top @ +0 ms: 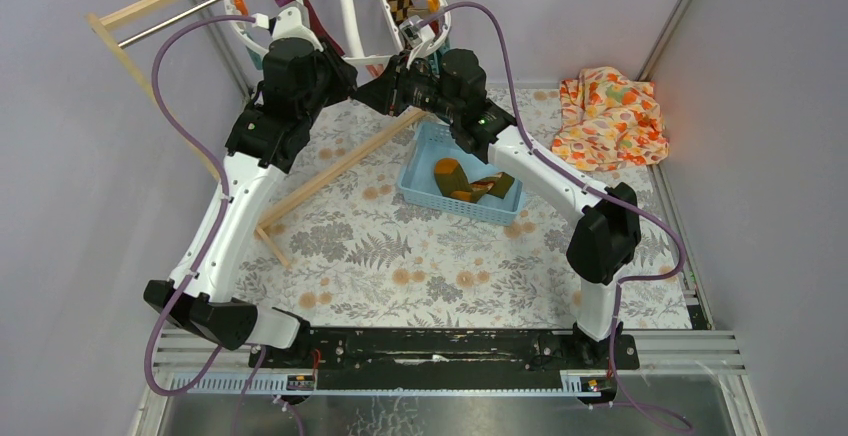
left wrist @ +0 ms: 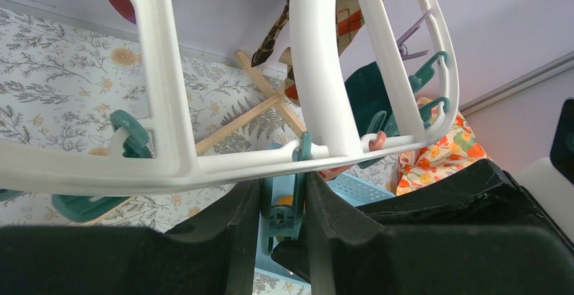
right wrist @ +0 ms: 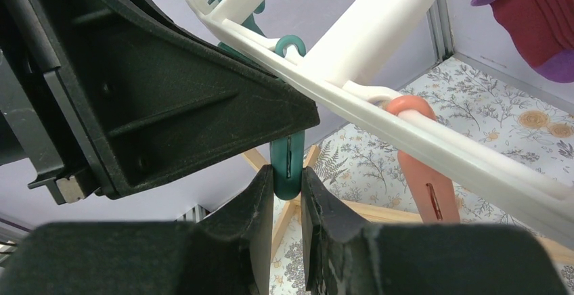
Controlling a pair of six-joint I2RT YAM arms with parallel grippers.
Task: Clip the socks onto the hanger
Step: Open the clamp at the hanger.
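Jaws of the right gripper are nearly closed, pinching the lower end of a teal clip that hangs from the rim of the hanger, and the left gripper has its jaws narrowed onto the same clip. Below, olive-mustard socks lie in a blue basket; farther back a maroon sock, an argyle sock and a dark teal sock hang on the hanger.
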